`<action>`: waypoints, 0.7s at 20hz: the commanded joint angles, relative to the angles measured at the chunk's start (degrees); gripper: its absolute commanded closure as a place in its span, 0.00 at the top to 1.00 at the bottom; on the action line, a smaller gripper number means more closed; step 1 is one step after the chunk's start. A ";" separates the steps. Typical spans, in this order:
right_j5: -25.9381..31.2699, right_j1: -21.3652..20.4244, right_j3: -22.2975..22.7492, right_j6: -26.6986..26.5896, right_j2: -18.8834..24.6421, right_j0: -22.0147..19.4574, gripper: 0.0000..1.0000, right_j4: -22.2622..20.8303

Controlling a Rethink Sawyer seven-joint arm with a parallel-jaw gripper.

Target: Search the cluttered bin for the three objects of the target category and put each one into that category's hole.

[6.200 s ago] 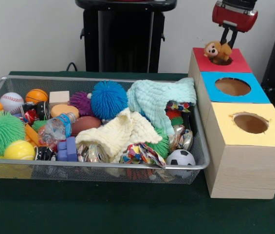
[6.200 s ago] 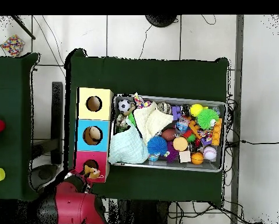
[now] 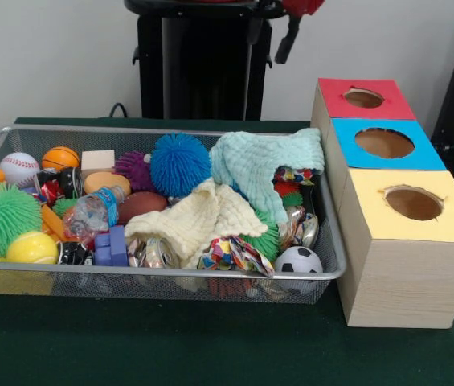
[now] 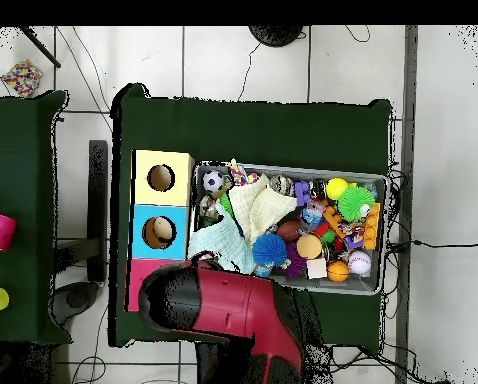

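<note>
The wire-mesh bin (image 3: pixel 154 129) is full of toys and also shows in the overhead view (image 4: pixel 293 169). The red-surround hole (image 3: pixel 363 97) looks empty on top. The monkey plush is out of view. A blue fuzzy ball (image 3: pixel 180 165) lies at the bin's back middle, with no eyes showing; it also shows in the overhead view (image 4: pixel 268 250). My gripper (image 3: pixel 269 38) hangs high by the pedestal, behind the bin's back right corner, open and empty. In the overhead view my red arm (image 4: pixel 223 310) covers the red hole and the bin's back right corner.
A mint cloth (image 3: pixel 263 161) and a pale yellow cloth (image 3: pixel 202 217) cover toys at the bin's right. A green spiky ball (image 3: pixel 2 217), a baseball (image 3: pixel 19 167) and a soccer ball (image 3: pixel 299 260) lie around. The blue hole (image 3: pixel 383 142) and the yellow hole (image 3: pixel 413 203) sit in front of the red one.
The monkey plush that hung in my gripper at the red hole is gone from view. My gripper has risen and moved left in the front view, empty. The arm now reaches over the bin's corner.
</note>
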 commanded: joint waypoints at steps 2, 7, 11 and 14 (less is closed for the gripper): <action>-3.89 -3.06 -0.94 -21.52 13.22 -8.00 1.00 -9.65; -3.56 -4.12 4.00 -22.29 18.85 -13.43 1.00 -11.67; -6.42 -6.31 10.04 -20.18 20.35 -16.29 1.00 -13.90; -9.25 -5.84 13.28 -17.85 21.20 -18.17 1.00 -15.44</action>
